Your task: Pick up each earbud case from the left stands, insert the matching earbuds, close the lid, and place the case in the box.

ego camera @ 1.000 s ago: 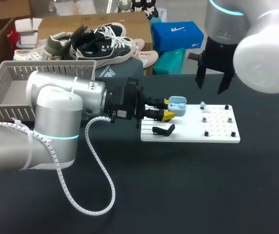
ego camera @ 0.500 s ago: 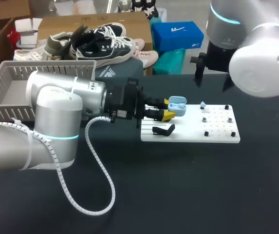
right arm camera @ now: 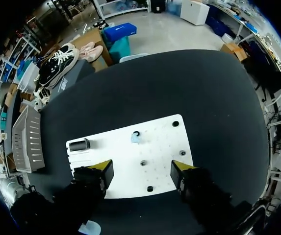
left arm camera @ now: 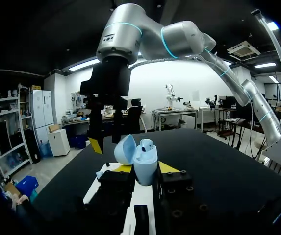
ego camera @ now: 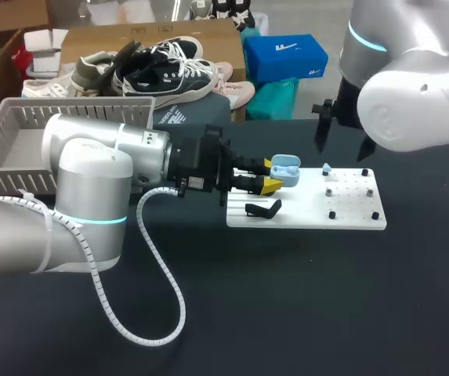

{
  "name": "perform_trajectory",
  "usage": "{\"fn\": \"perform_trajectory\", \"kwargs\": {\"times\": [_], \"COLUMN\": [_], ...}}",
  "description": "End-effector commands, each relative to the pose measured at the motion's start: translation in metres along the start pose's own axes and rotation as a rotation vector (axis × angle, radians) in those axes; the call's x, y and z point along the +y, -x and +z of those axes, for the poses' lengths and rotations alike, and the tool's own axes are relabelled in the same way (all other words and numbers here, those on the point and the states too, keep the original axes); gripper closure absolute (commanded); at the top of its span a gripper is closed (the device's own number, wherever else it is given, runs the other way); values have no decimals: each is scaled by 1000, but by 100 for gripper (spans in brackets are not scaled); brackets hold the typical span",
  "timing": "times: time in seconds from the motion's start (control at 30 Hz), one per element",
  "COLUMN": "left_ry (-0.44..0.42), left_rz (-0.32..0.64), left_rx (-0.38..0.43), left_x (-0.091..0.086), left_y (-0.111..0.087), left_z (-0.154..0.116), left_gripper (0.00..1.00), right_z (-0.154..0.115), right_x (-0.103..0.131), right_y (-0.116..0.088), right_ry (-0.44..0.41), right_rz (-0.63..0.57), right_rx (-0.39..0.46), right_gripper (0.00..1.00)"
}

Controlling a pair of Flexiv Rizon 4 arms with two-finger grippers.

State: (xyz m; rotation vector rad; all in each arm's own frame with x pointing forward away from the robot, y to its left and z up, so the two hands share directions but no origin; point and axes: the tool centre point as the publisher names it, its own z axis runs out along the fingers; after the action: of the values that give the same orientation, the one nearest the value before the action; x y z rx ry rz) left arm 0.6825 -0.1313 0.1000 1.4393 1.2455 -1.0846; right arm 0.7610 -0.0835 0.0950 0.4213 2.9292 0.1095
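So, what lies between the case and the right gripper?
One blue earbud on the white board, apart from the case; the head view shows it.

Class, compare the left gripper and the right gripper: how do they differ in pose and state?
The left gripper lies level, while the right gripper points down over the white pegged board. The left gripper is shut on the open light blue earbud case; the right gripper is open and empty. Both have yellow tips.
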Motion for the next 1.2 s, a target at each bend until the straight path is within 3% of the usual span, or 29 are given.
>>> {"fn": "perform_trajectory", "kwargs": {"times": [0.03,0.1,0.17,0.37,0.6,0.9,1.2], "left_ry": [5,5,5,5,5,5,5], "left_rz": [1,1,1,1,1,1,1], "left_rx": [-1,-1,-1,-1,-1,-1,-1], "left_x": [-1,-1,-1,-1,-1,-1,-1], "left_y": [0,0,0,0,0,0,0], "left_z": [0,0,0,0,0,0,0], "left_gripper": [100,100,100,100,100,100,100], "right_z": [16,23,30,45,56,63,69], "right_x": [5,3,1,-1,3,5,10], "right_y": [9,12,14,14,16,19,18], "right_ry": [-8,-5,-1,8,25,52,65], "right_rz": [5,21,34,49,37,32,14], "right_rx": [22,32,39,61,76,110,132], "right_gripper": [31,45,50,50,42,50,51]}}
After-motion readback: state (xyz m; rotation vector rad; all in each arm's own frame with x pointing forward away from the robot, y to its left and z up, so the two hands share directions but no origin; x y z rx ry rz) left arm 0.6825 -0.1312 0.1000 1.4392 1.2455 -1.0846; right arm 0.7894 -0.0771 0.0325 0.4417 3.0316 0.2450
